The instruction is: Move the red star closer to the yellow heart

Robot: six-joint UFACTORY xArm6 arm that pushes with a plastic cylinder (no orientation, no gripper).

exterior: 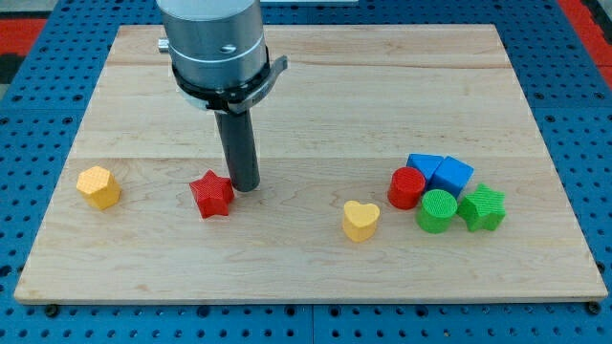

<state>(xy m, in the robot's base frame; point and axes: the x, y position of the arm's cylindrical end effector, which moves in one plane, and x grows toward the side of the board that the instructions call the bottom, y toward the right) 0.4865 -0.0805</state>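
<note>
My tip (245, 187) rests on the tabletop (306, 268) just at the upper right of the red star (211, 195), touching it or very nearly so; I cannot tell which. I carry no gripper, only this rod, so there is nothing to open or close and nothing is held.

The star lies left of centre, low on the board. The yellow heart (360, 220) sits well apart from it toward the view's right and slightly lower, with bare wood between them. By my judgement the task is barely begun: the gap is wide, and the star has all that way to travel. My tip also stands on the heart's side of the star, which is the wrong side for pushing it rightward. I would need to go round to the star's left before shoving it toward the heart.

Other blocks lie out of the path: a yellow hexagon (98, 186) far at the view's left, and a cluster at the right made of a red cylinder (406, 187), two blue blocks (438, 172), a green cylinder (438, 211) and a green star (481, 208).

I can read no brand, label or writing anywhere.
</note>
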